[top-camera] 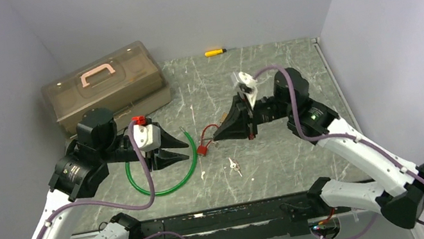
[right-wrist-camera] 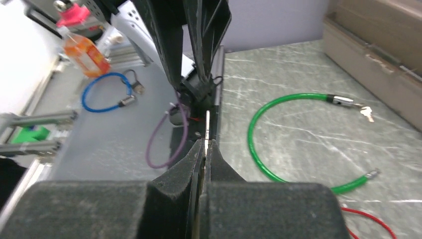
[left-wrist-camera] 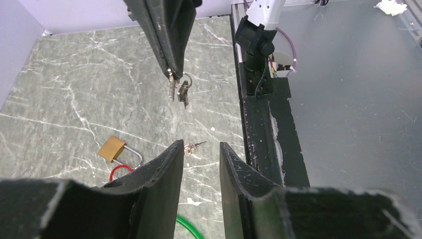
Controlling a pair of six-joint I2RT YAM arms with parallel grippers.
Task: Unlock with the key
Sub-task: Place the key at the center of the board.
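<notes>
The right hand (top-camera: 217, 136) is clamping shut on a key (right-wrist-camera: 207, 118), holding it above the desk (top-camera: 267, 78). The key's long axis is running in line with the fingers, and its blade is sticking out past the fingertips toward the left hand (left-wrist-camera: 200, 147). That hand's fingers are standing apart with nothing between them. A ring with a second key (left-wrist-camera: 183, 93) is dangling below the held one. The padlock (left-wrist-camera: 111, 148) is lying flat on the desk nearby, apart from the key.
</notes>
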